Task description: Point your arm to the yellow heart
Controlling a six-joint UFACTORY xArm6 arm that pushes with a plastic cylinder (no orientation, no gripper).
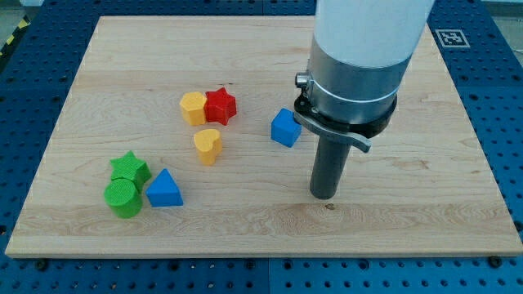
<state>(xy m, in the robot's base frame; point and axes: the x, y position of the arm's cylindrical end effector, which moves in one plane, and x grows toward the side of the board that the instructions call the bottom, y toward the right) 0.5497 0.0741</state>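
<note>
The yellow heart (208,145) lies on the wooden board (409,220), left of centre. My tip (324,197) touches the board well to the heart's right and a little lower, apart from every block. The arm's wide white and grey body (359,57) comes down from the view's top above the rod. A blue cube (285,127) sits between the heart and the rod, up and to the left of my tip.
A yellow hexagon (194,108) and a red star (220,105) touch each other above the heart. At lower left a green star (130,168), a green cylinder (123,198) and a blue triangle (164,189) are clustered. Blue perforated table surrounds the board.
</note>
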